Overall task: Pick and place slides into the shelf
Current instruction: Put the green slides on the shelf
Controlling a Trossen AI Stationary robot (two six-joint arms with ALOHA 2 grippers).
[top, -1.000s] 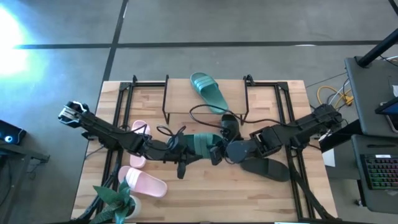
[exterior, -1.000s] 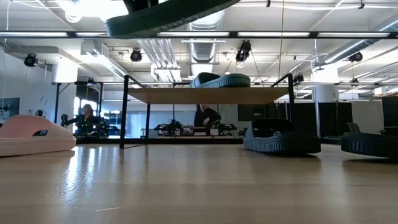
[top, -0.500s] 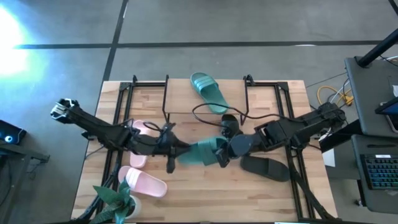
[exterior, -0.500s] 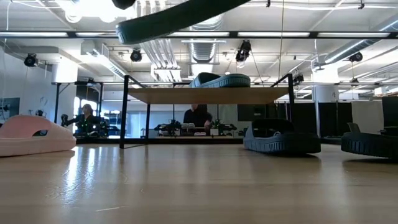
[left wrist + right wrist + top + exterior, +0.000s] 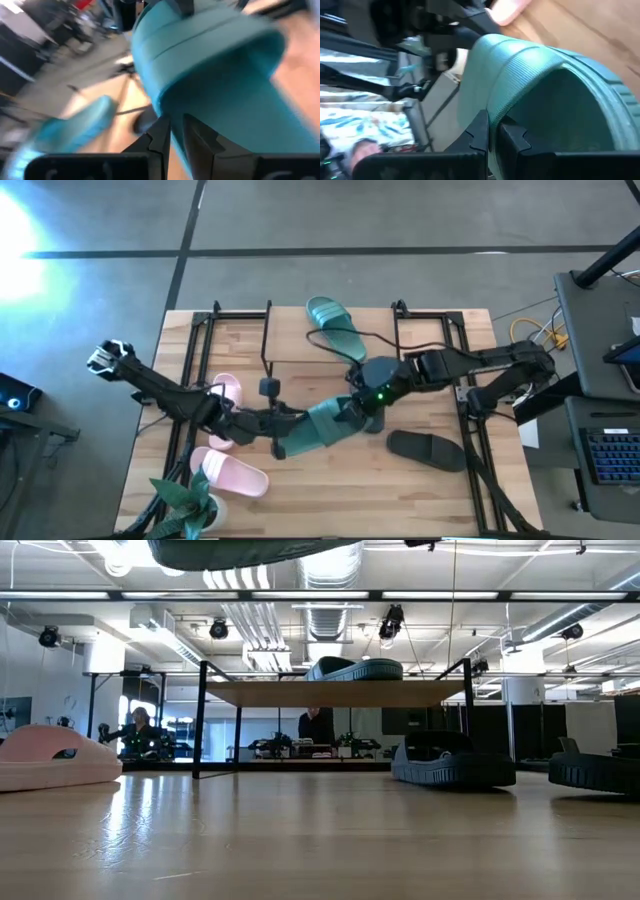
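Observation:
A teal-green slide (image 5: pixel 325 423) hangs in the air over the table's middle, between both grippers; the low view shows its sole (image 5: pixel 250 550) high up. My left gripper (image 5: pixel 287 442) is shut on its left end, and my right gripper (image 5: pixel 358 406) is shut on its right end. The second teal slide (image 5: pixel 335 323) lies on the shelf (image 5: pixel 300 350) top, also seen in the low view (image 5: pixel 355 669). Two pink slides (image 5: pixel 235 473) (image 5: pixel 225 405) lie at the left. One black slide (image 5: pixel 425 447) lies at the right, and another (image 5: pixel 450 762) shows in the low view. My left gripper pinches the teal slide's rim (image 5: pixel 175 117) at the end toward the table's left, coming level from the left. The slide is lifted clear of the table. My right gripper pinches the edge of the teal slide's strap (image 5: pixel 492 112) from the right side. The slide stays clear of the table between the two grippers.
A potted plant (image 5: pixel 190 500) stands at the near left corner. Black frame rails (image 5: pixel 195 350) run along both table sides. A cable (image 5: pixel 375 340) loops over the shelf's right part. A person (image 5: pixel 316 726) shows far behind the shelf.
The right arm has swung toward the far edge and its gripper has risen. The left gripper has shifted slightly toward the far edge. The teal slide has stayed in both grippers, turned about a little and gone higher and more level in the low view.

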